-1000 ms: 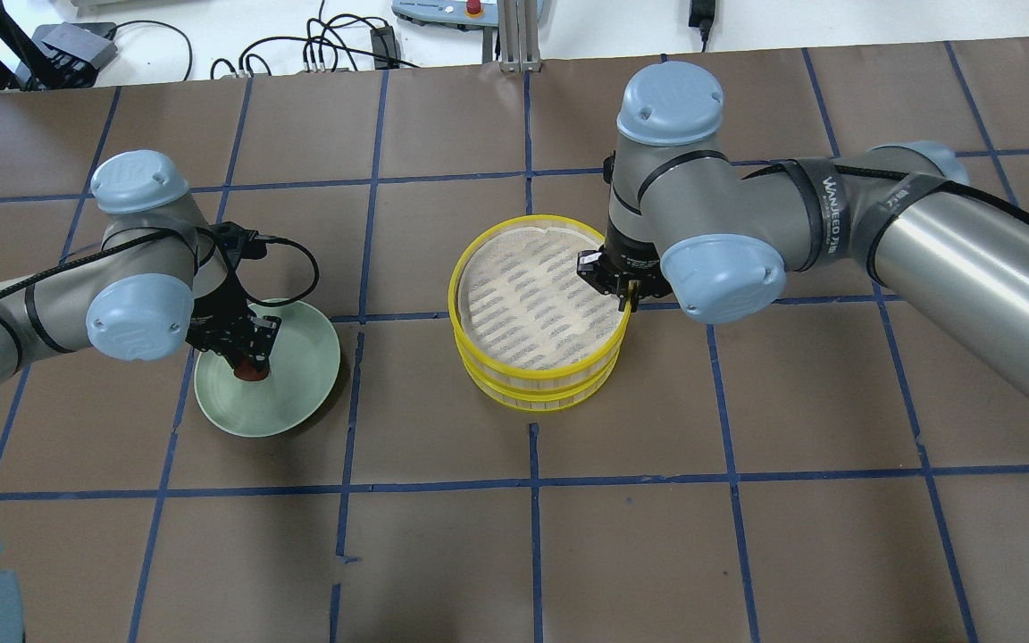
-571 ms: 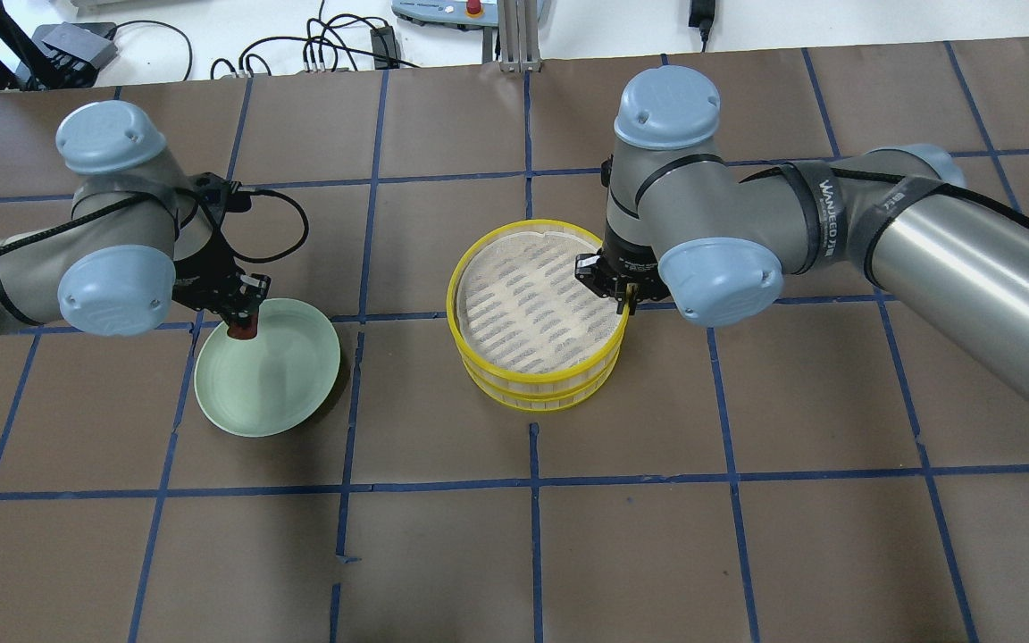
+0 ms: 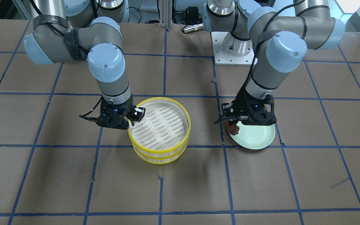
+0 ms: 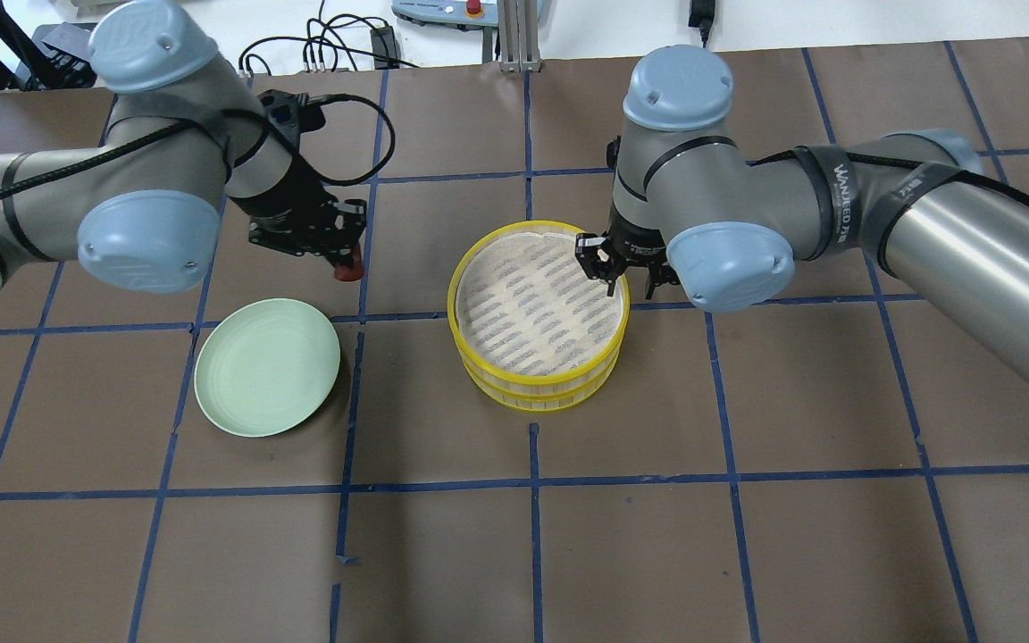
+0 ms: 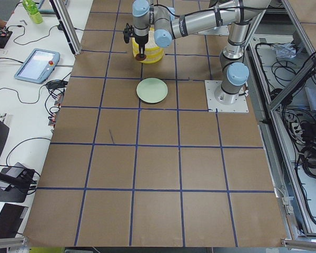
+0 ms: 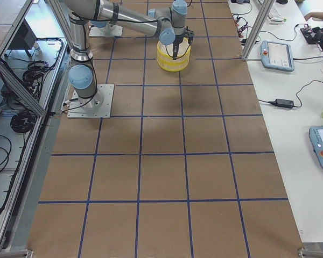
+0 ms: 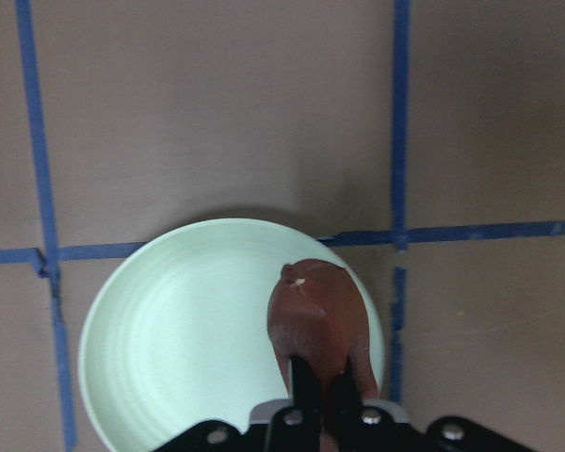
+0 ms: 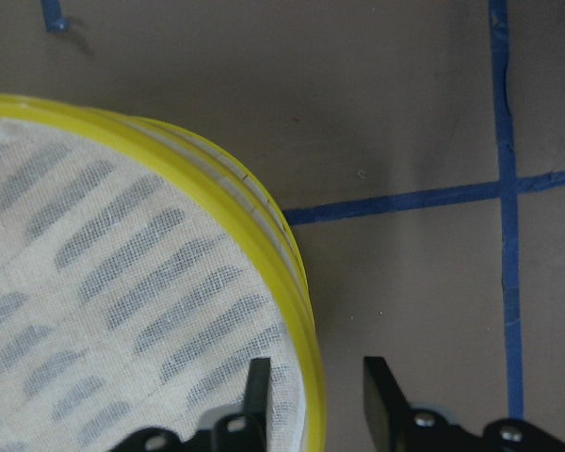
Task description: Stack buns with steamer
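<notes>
Nearest, the green plate (image 4: 246,393) lies bare on the bench (image 4: 747,554), so no bun is left on it. Beyond it stands the steamer (image 4: 532,386), its two yellow-rimmed trays already stacked. The top tray's (image 4: 528,304) pale slotted floor is bare, and no white bun shows in any view. It may sit under that tray, but that cannot be told.

The right fingers (image 8: 315,372) are parted astride the top tray's rim, one inside and one outside, gripping nothing.

Farther back, the left fingers (image 4: 347,262) are closed on the brown bun (image 7: 315,311), which hangs in the air clear of the plate's steamer-side edge, touching nothing else. It is dark reddish-brown, oval and smooth, with a small nick at its tip.

As a judgement, what is left is to carry it across and set it in the top tray.
</notes>
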### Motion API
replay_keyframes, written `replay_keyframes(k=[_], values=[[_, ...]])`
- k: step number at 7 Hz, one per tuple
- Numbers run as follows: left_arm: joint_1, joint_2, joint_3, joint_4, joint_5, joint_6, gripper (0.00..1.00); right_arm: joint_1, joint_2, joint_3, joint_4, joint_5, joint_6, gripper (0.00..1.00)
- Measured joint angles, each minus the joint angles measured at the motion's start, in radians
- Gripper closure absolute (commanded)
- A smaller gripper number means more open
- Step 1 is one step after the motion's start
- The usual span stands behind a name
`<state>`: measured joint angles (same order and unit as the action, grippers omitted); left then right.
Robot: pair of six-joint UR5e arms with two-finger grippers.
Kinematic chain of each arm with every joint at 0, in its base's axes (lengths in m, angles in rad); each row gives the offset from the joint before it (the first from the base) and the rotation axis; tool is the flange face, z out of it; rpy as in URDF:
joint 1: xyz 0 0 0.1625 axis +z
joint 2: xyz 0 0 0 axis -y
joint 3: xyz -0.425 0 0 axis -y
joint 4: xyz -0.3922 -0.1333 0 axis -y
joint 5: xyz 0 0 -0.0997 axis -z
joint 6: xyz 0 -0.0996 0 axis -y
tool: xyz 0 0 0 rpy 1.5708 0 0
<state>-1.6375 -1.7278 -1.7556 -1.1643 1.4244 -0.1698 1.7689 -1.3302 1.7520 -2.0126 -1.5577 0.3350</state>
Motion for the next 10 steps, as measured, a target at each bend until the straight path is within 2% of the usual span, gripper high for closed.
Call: replay_keyframes(k=[1, 2, 4, 6, 8, 9, 10], values=[[-0.078, -0.025, 0.029, 0.027, -0.045, -0.132, 0.70, -0.024, -0.040, -0.067, 0.087, 0.002, -0.008, 0.00], [-0.144, -0.066, 0.042, 0.096, -0.087, -0.245, 0.01, -0.061, -0.087, -0.158, 0.237, 0.004, -0.028, 0.00], [-0.230, -0.149, 0.045, 0.281, -0.117, -0.360, 0.00, -0.105, -0.165, -0.291, 0.476, -0.003, -0.058, 0.00], [-0.247, -0.164, 0.047, 0.337, -0.117, -0.370, 0.00, -0.109, -0.203, -0.294, 0.534, -0.004, -0.088, 0.00], [-0.232, -0.140, 0.052, 0.328, -0.072, -0.275, 0.00, -0.116, -0.211, -0.285, 0.533, -0.006, -0.174, 0.00], [-0.179, -0.105, 0.055, 0.274, -0.020, -0.119, 0.00, -0.116, -0.212, -0.283, 0.527, -0.005, -0.209, 0.00], [-0.082, -0.049, 0.069, 0.156, 0.006, 0.058, 0.00, -0.114, -0.213, -0.283, 0.521, -0.004, -0.222, 0.00]])
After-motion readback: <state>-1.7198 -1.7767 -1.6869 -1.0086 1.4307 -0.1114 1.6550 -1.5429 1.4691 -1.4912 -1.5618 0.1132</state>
